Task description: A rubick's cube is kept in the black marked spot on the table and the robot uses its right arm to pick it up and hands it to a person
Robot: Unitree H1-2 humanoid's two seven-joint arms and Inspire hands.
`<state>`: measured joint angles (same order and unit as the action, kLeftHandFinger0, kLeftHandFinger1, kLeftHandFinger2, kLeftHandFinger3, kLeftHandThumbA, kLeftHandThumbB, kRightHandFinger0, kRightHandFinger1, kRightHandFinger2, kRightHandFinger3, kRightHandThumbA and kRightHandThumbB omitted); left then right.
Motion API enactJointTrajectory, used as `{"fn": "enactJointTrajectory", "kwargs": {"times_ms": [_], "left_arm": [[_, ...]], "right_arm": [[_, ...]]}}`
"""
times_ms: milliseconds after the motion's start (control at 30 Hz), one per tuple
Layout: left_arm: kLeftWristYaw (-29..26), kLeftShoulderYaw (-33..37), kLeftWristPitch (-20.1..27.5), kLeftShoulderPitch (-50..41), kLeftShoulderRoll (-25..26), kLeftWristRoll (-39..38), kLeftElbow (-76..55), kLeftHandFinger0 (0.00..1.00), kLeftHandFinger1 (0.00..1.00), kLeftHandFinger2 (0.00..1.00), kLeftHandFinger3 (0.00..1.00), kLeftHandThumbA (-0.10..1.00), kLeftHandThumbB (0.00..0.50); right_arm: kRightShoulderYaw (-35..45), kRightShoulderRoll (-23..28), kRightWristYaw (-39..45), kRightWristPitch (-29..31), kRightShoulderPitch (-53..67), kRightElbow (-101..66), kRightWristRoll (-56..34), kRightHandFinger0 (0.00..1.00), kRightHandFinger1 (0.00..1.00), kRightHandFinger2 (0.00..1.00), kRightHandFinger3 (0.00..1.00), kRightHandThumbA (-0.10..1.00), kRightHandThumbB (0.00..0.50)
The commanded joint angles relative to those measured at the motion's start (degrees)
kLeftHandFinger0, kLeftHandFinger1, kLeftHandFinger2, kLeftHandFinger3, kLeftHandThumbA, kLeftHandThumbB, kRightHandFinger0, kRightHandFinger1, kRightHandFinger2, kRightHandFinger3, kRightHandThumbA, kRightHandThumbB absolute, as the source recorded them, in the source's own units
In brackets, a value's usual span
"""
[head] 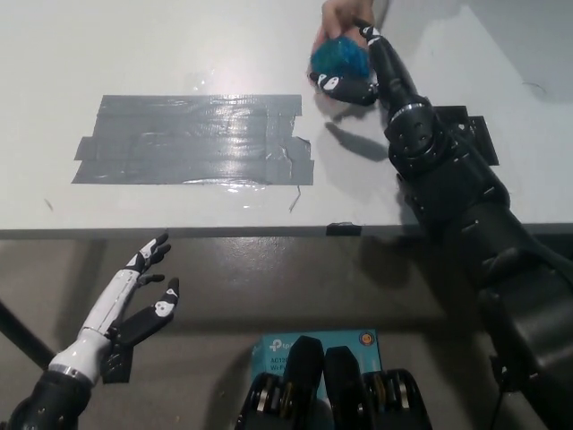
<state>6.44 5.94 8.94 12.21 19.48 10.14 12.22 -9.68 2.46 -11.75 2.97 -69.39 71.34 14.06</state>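
Black right hand (354, 76) is raised over the far part of the white table (134, 45), its fingers wrapped around the blue-faced Rubik's cube (339, 55), which sits against the palm, off the table surface. A person's hand (345, 16) reaches in just beyond the cube and holds it from below. Beside the black forearm, nearer the robot, lies the black marked spot (466, 134), with nothing on it. Well to the left of the hand, a broad patch of grey tape (192, 139) covers the tabletop. White left hand (134, 300) rests below the table edge, fingers spread and holding nothing.
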Motion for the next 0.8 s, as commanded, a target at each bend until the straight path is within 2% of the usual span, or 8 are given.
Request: {"fn": "enactJointTrajectory", "kwargs": {"times_ms": [0,67,300,433,500,600,700,767], "left_arm": [[0.6,-0.4,2.0,0.3,0.9,0.1,-1.3,0.87,0.98,1.00,1.00,0.38,0.076],[0.7,-0.4,1.8,0.0,0.9,0.0,-1.4,0.87,0.98,1.00,1.00,0.38,0.076],[0.7,-0.3,0.9,-0.2,0.5,0.3,-2.0,0.87,0.98,1.00,1.00,0.38,0.075],[0.4,-0.4,1.0,-1.4,0.5,0.4,-2.5,0.87,0.99,1.00,1.00,0.38,0.077],[0.4,-0.7,0.9,-1.6,0.6,0.1,-2.7,0.87,0.99,1.00,1.00,0.38,0.078],[0.3,-0.7,1.1,-1.7,0.5,0.0,-2.4,0.87,1.00,1.00,1.00,0.37,0.074],[0.2,-0.4,1.3,-2.2,0.3,0.3,-2.3,0.87,0.99,1.00,1.00,0.38,0.076],[0.3,-0.3,1.7,-2.3,0.3,0.1,-1.9,0.88,1.00,1.00,1.00,0.39,0.081]], "right_arm": [[0.2,2.1,-0.2,2.6,-2.0,-6.9,0.3,1.00,1.00,1.00,1.00,0.81,0.500],[0.1,2.7,-0.8,2.1,-1.2,-9.9,0.8,1.00,1.00,1.00,1.00,0.83,0.500],[2.4,5.8,0.5,-5.2,6.0,-35.3,1.3,1.00,1.00,1.00,1.00,0.77,0.449],[4.6,8.4,3.9,-9.1,14.0,-57.7,0.0,1.00,1.00,1.00,1.00,0.76,0.408],[7.1,10.7,6.8,-11.8,22.1,-74.9,-3.0,1.00,1.00,1.00,1.00,0.82,0.414],[7.8,11.5,7.3,-10.7,27.1,-82.8,-4.3,1.00,1.00,1.00,1.00,0.81,0.401],[7.9,12.8,8.6,-9.4,37.3,-94.9,-7.3,1.00,1.00,1.00,1.00,0.88,0.419],[7.4,14.0,9.8,-9.5,42.7,-100.1,-9.0,1.00,1.00,1.00,1.00,0.91,0.383]]}}
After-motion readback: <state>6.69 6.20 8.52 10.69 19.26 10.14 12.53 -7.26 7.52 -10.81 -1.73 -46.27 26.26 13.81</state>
